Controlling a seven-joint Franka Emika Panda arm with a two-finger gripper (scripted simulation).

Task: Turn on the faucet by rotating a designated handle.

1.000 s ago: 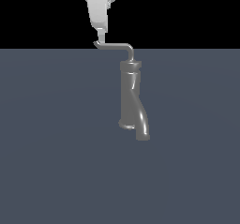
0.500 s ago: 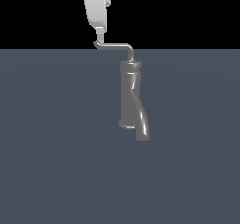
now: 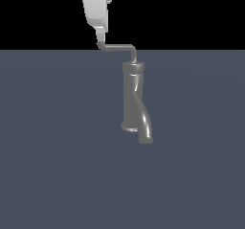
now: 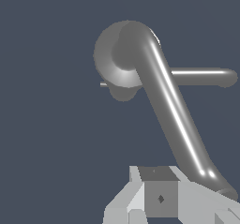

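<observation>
I see my white end effector (image 3: 100,37) right at the hooked tip of the thin grey L-bent metal handle (image 3: 119,46); whether its fingers are apart or together, I cannot tell. The handle rises from the top of the thick glossy grey cylindrical faucet (image 3: 132,98), which stands on the dark grey-blue tabletop (image 3: 52,142).

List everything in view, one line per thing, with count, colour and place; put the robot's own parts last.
faucet: one, glossy grey, standing on the floor at the middle of the exterior view, spout turned down toward the exterior view's right.
handle: one, thin grey L-shaped rod, rising from the faucet's top and reaching toward the exterior view's left.
floor: one, flat dark blue-grey, under the faucet.
end effector: one, white, coming down from above onto the handle's hooked tip; open or shut cannot be told.
</observation>
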